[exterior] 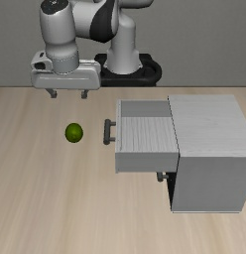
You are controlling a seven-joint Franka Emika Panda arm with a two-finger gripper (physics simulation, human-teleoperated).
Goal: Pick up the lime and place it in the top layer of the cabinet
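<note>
Green lime [74,132] is just sitting on the wooden table [36,198], near the handle [108,131] of the pulled-out drawer [147,139] but not touching it. The gripper [66,94] hangs over the table's far edge, apart from the lime — fingers spread wide, holding nothing. The grey cabinet [209,149] is on the exterior view's right, and its top drawer sticks out toward the lime's side.

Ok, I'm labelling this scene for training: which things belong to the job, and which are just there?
Job: lime, cabinet, its pulled-out top drawer, gripper.
Just there: table, lower handle.
</note>
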